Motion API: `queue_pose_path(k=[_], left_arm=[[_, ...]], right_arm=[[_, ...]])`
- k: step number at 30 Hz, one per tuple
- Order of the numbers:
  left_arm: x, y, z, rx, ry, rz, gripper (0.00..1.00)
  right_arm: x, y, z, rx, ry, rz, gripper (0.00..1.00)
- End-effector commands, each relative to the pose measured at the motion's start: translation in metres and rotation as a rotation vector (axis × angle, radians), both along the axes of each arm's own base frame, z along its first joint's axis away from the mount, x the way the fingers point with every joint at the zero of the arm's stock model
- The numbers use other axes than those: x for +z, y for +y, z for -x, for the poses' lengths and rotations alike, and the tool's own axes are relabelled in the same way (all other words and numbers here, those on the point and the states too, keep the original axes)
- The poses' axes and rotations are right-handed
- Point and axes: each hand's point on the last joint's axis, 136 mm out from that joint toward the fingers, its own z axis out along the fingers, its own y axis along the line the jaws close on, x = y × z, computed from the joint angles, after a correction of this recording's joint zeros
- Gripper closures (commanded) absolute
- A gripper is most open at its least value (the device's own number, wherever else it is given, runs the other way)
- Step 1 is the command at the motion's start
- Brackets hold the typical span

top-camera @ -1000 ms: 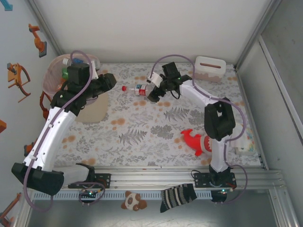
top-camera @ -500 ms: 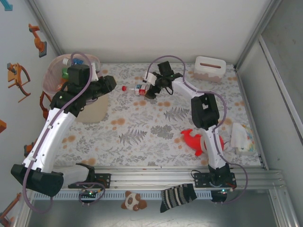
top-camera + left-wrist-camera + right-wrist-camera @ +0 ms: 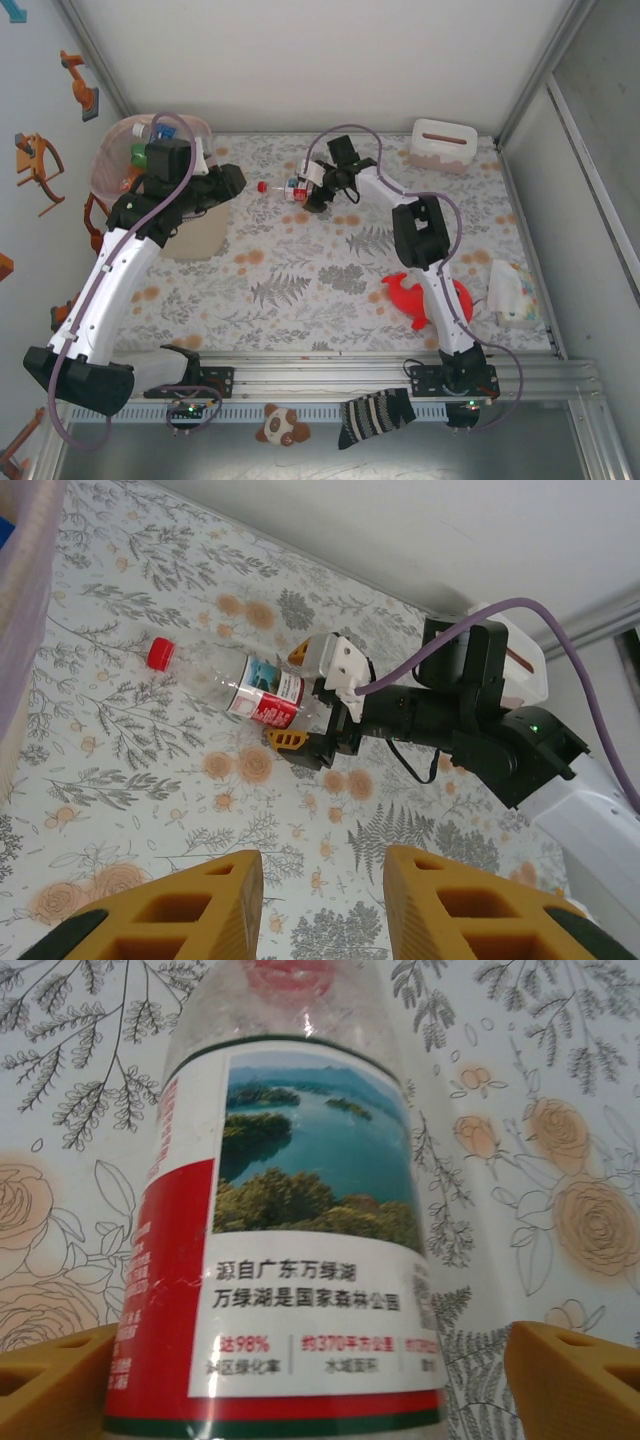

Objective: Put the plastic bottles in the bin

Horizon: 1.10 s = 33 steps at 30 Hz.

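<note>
Right claw (image 3: 295,696) astride the lying bottle (image 3: 232,684), jaws apart, arm outstretched

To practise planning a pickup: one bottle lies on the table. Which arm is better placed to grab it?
The right. Its open tool straddles the bottle at its labelled end. The left tool sits short of the bottle, near the bin, holding nothing.

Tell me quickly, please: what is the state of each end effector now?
Left end effector: slightly open, holding nothing.
Right end effector: open around the red-labelled bottle, not closed on it yet.
</note>
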Motion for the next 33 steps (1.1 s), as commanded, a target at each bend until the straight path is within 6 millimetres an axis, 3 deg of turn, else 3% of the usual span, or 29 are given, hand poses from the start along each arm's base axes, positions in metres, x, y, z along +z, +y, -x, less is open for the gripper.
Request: queue_pose_path(k=[1, 11, 15, 22, 30, 33], left_arm=[[-0.010, -0.002, 0.003, 0.001, 0.038, 0.006, 0.64], [-0.010, -0.003, 0.004, 0.000, 0.040, 0.012, 0.64], [-0.010, -0.002, 0.004, 0.002, 0.039, 0.011, 0.64], [-0.005, -0.002, 0.006, -0.001, 0.017, 0.017, 0.64], [0.022, -0.009, 0.016, -0.141, -0.126, -0.040, 0.58], [0.038, -0.024, 0.031, -0.319, -0.225, -0.076, 0.51]], right_arm=[[0.008, 0.010, 0.002, 0.035, -0.016, -0.014, 0.15], [0.013, 0.010, 0.007, 0.051, -0.005, -0.016, 0.33], [0.024, 0.011, 0.011, 0.053, -0.010, -0.022, 0.40], [0.061, 0.010, 0.020, 0.029, -0.022, -0.072, 0.46], [0.109, -0.008, 0.058, 0.024, -0.079, -0.075, 0.49], [0.122, -0.018, 0.084, 0.045, -0.125, -0.030, 0.49]])
